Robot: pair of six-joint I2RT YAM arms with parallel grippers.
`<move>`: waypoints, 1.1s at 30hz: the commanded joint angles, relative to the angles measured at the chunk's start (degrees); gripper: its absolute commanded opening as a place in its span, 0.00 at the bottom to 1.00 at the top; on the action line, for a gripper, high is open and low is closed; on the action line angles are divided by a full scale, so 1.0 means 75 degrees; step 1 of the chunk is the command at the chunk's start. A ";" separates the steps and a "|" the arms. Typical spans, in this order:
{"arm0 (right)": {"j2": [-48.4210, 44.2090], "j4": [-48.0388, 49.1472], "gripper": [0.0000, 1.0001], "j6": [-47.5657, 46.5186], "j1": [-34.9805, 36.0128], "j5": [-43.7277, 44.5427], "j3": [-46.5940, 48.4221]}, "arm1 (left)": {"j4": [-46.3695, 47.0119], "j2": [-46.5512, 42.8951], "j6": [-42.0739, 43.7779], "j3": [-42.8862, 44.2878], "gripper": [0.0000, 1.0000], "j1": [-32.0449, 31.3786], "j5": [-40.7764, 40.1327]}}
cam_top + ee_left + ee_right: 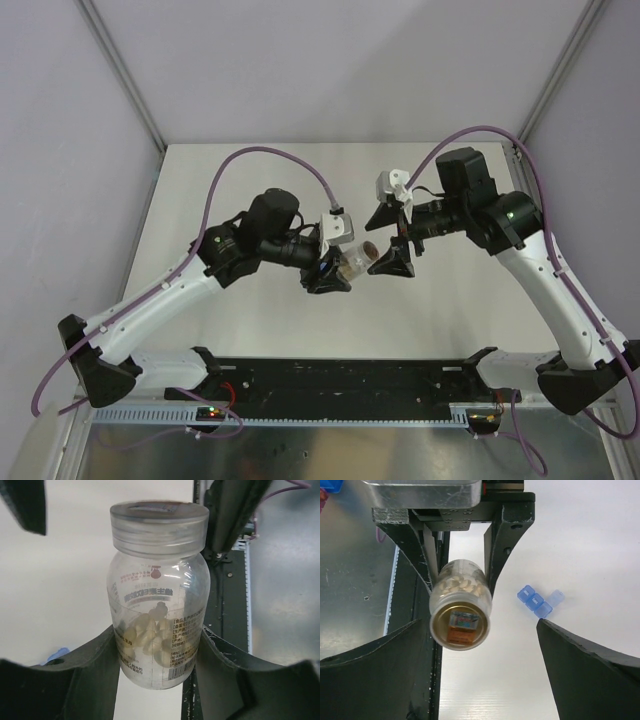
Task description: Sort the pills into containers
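Left tool (338, 270) clamps the bottle (157, 605) of pills (147, 635) sideways, cap facing the wide-open right tool (388, 240); containers (536, 601) strip sits diagonal on the table (600, 540).

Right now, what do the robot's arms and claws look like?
The left arm and right arm have white shells and black joints. A purple cable runs along each. The left gripper and right gripper are black, with two pointed fingers.
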 commanded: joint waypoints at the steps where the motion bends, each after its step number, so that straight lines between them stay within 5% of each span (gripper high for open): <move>1: -0.0204 0.0223 0.99 0.0436 0.0014 0.0127 0.0355 | 0.0093 -0.0171 0.0171 0.0371 0.00 -0.0022 -0.0686; 20: 0.0795 0.2654 0.95 0.4836 -0.1063 -0.0323 0.0559 | 0.0754 -0.0208 0.0277 0.0329 0.00 -0.0489 -0.4690; 33: 0.1342 0.3267 0.84 0.5618 -0.1072 -0.0680 0.0279 | 0.0998 -0.0039 0.0419 0.0297 0.00 -0.0760 -0.5911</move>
